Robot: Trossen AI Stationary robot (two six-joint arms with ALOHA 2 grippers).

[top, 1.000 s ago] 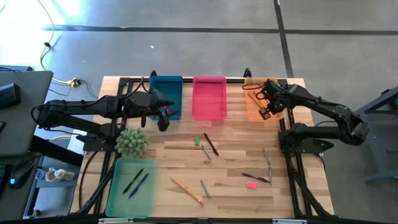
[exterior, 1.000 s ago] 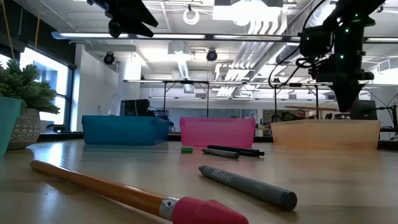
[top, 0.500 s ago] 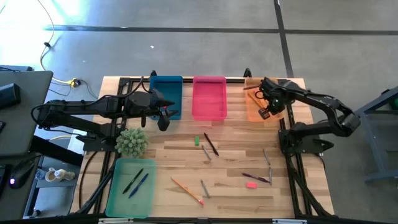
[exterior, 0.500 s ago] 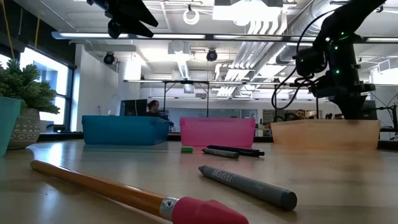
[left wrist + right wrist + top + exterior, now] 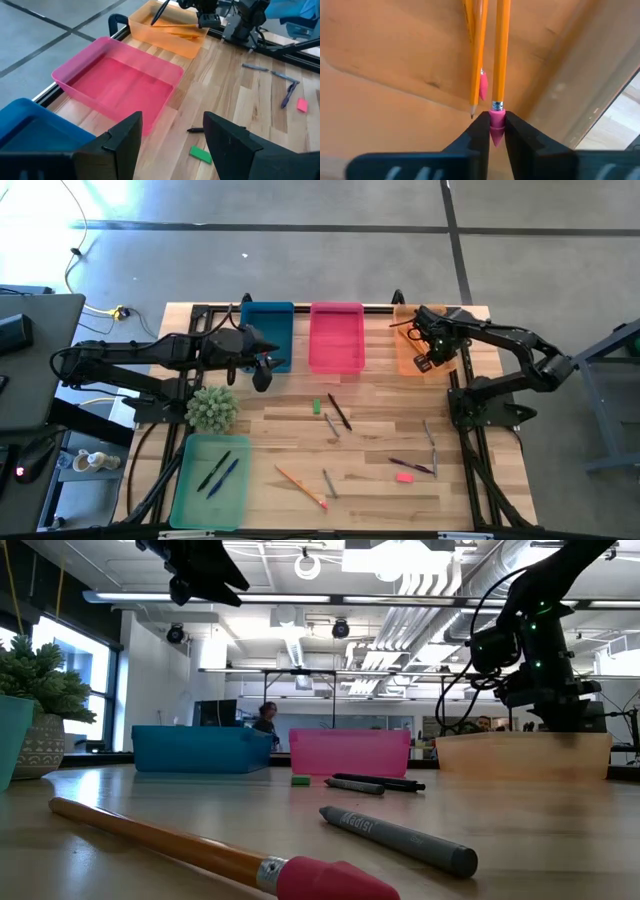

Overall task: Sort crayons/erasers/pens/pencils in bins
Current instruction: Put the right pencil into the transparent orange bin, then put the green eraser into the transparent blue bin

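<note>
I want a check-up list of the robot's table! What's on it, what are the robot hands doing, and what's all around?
Surface: wooden table, slatted.
Job's things: blue bin, pink bin, orange bin along the far edge; green bin holds two pens. Loose: pencil, crayons, pens, green eraser, pink eraser.
Clutter: potted plant.
Grippers: right tool shut on a pencil over the orange bin; left tool open, by the blue bin.
Cables: yellow cable on the floor.
Surroundings: grey floor; a person far behind.
</note>
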